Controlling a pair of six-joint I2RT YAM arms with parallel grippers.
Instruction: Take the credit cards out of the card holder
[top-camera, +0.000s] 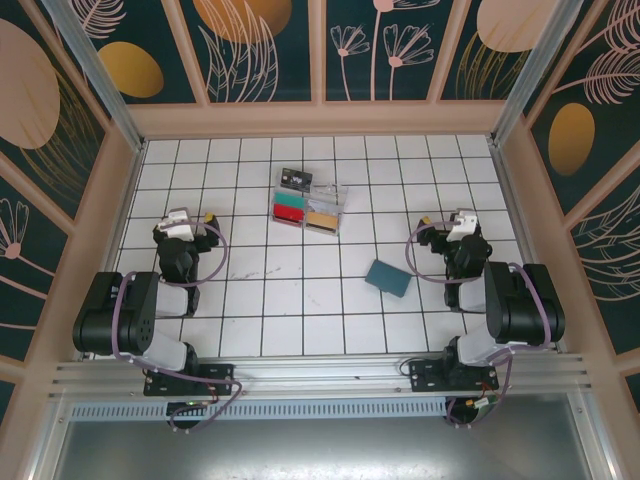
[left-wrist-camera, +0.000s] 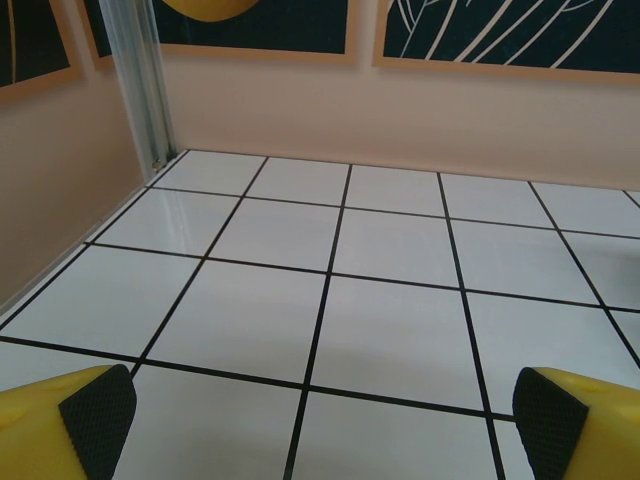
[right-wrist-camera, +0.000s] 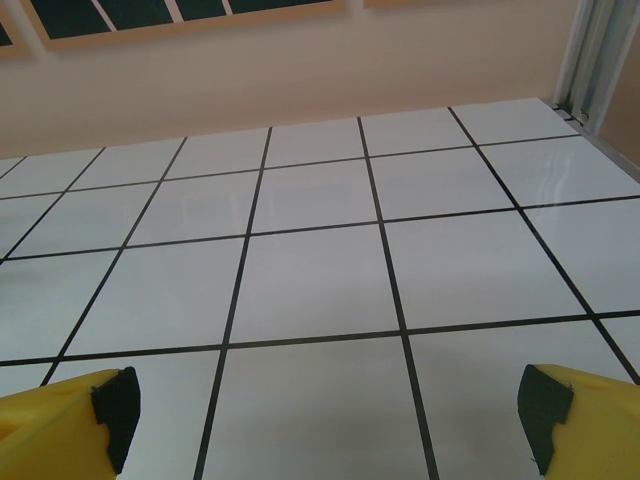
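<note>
The wallet (top-camera: 387, 277) lies folded flat on the white tiles (top-camera: 300, 320), just beside the right arm and nearer the bases than the clear tray (top-camera: 310, 210). The left gripper (left-wrist-camera: 320, 425) and right gripper (right-wrist-camera: 325, 425) hover over bare tile, jaws spread wide.

- Top external: fixed high above and behind the arm bases (top-camera: 185, 378), which lie at the bottom edge. It looks steeply down on the whole tiled table (top-camera: 300, 320), with the back wall (top-camera: 320, 118) at the top.
- Left wrist: low and close to the tiles, facing the back wall; corner post (left-wrist-camera: 145, 80) at upper left, left gripper (left-wrist-camera: 325, 420) fingertips in the lower corners.
- Right wrist: equally low, facing the back wall; corner post (right-wrist-camera: 590, 50) at upper right, right gripper (right-wrist-camera: 330, 415) fingertips in the lower corners.
- Shared by all three: tiles and back wall.
</note>
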